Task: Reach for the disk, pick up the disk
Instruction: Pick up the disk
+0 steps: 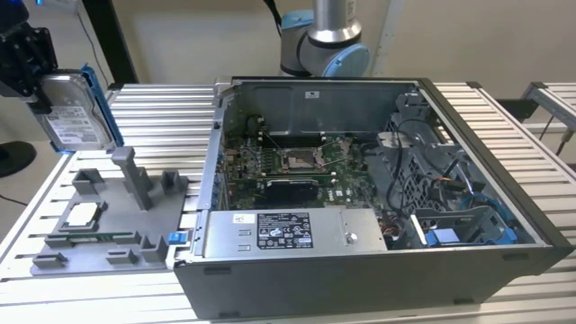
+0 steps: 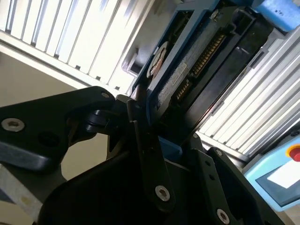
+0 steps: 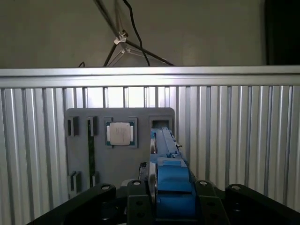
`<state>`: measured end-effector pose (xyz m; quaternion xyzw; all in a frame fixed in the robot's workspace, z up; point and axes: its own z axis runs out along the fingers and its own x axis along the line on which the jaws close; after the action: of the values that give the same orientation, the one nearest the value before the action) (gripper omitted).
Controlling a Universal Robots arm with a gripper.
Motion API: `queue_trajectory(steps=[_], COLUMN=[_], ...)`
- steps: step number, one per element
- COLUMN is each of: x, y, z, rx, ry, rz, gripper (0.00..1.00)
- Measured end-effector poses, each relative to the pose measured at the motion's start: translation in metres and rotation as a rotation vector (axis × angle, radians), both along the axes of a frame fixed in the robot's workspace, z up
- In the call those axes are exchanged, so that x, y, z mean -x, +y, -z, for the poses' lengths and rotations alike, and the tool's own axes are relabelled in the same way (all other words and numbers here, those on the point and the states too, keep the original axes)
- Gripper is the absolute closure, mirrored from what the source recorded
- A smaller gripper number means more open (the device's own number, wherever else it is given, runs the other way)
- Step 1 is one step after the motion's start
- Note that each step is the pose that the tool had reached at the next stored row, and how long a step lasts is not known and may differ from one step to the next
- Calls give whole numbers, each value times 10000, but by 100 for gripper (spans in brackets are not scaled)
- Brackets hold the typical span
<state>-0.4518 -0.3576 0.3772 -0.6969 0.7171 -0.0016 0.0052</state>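
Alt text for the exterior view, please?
The gripper holds the disk in the air, clear of the grey parts tray at the exterior view's left. An open computer case stands on the roller table beside the tray, toward the exterior view's right.

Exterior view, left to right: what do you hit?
claw, shut on the disk → power-supply box → blue bracket inside the open case

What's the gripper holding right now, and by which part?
The gripper holds the disk by its upper end, clamped across the blue bracket.
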Motion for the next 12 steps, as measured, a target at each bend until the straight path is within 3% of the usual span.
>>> queue_trajectory(steps=[12], x=[0], y=[0], z=[-199], rx=[32], ry=[27], rz=[0], gripper=[100])
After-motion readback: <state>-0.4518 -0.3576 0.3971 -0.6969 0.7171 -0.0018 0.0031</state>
